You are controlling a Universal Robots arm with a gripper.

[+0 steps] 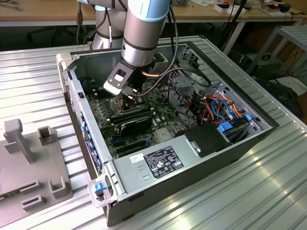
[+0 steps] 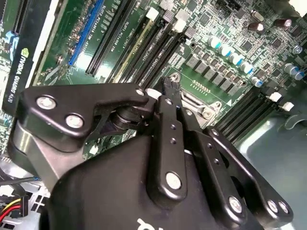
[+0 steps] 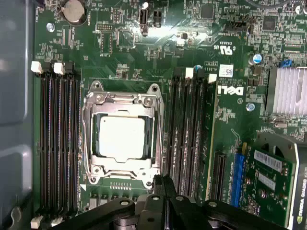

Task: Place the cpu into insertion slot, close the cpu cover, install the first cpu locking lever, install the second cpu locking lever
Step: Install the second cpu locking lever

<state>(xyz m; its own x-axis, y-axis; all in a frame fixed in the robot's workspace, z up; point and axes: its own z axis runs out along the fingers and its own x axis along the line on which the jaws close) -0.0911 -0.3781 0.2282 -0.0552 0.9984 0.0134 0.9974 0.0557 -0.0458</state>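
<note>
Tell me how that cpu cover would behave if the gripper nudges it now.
The cpu cover looks like thin sheet metal, so probably light and springy. It lies flat over the cpu, so a sideways nudge likely won't shift it. The gripper sits by the cover's edge.

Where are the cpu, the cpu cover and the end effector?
cpu (image 3: 120, 138): first wrist view, middle of its metal face.
cpu cover (image 3: 87, 136): first wrist view, side bar of the frame.
end effector (image 3: 160, 181): first wrist view, at its fingertips beside the socket's corner.

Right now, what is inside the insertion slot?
The cpu lies in the insertion slot, with the cpu cover framing it. The contacts beneath are hidden. The tool is beside the socket's edge.
</note>
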